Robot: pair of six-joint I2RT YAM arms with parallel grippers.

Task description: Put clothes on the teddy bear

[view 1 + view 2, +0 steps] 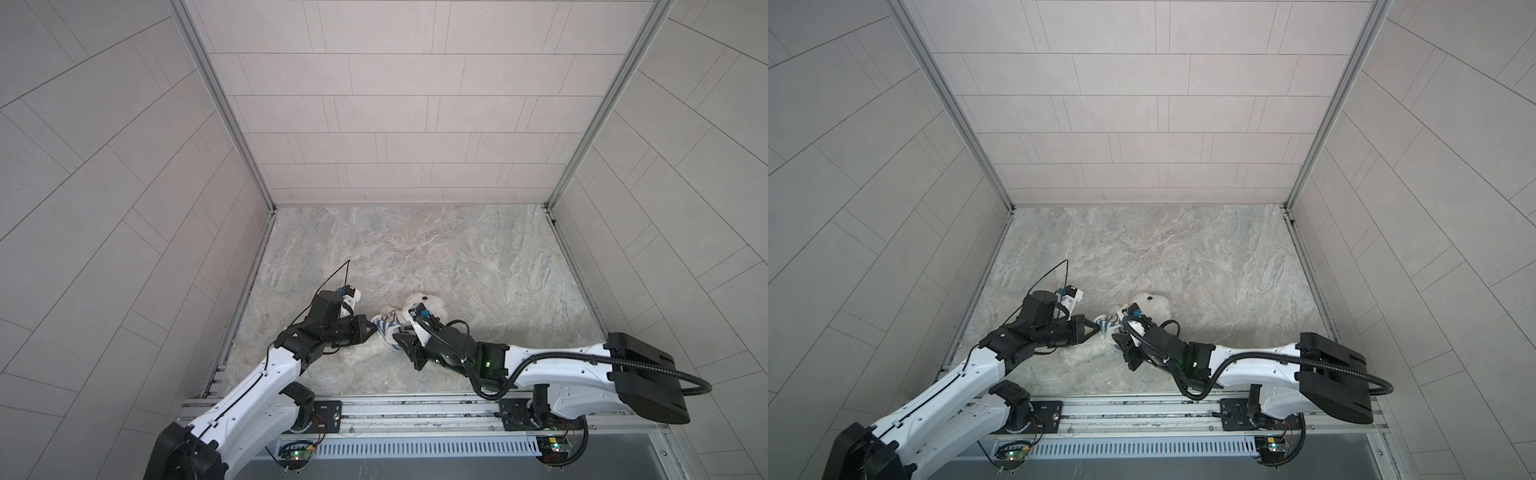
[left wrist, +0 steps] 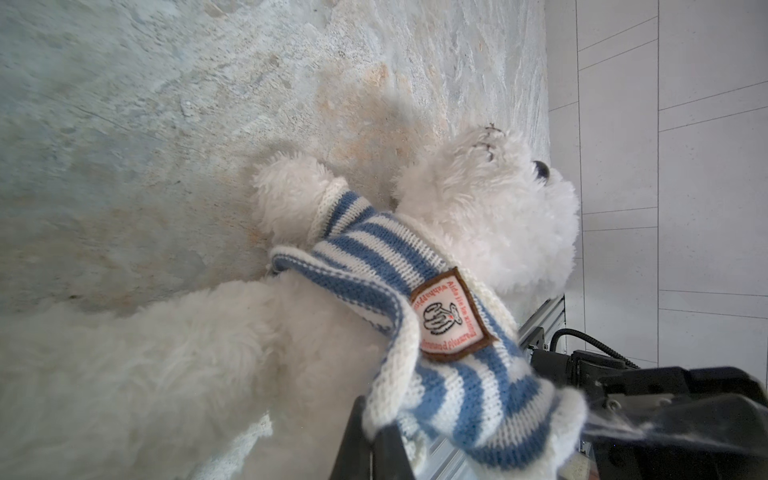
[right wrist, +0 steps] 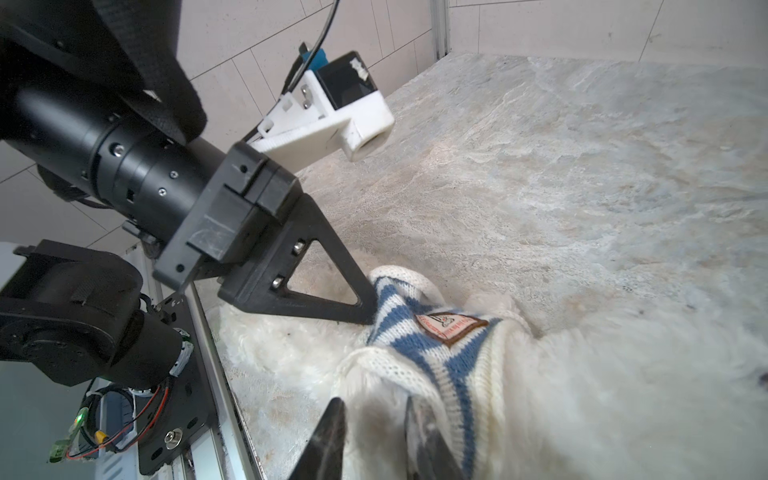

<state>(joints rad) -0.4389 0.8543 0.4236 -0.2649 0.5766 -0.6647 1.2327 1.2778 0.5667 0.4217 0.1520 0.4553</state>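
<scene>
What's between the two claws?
The striped shirt on the teddy bear: the left gripper pinches one edge, the right gripper is at the other, seen in the right wrist view.

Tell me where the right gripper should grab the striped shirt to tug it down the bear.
Likely the rolled cream hem nearest the right gripper, approached from the teddy bear's belly side: the striped shirt sits bunched at the chest, and the left gripper pinches its opposite edge.
</scene>
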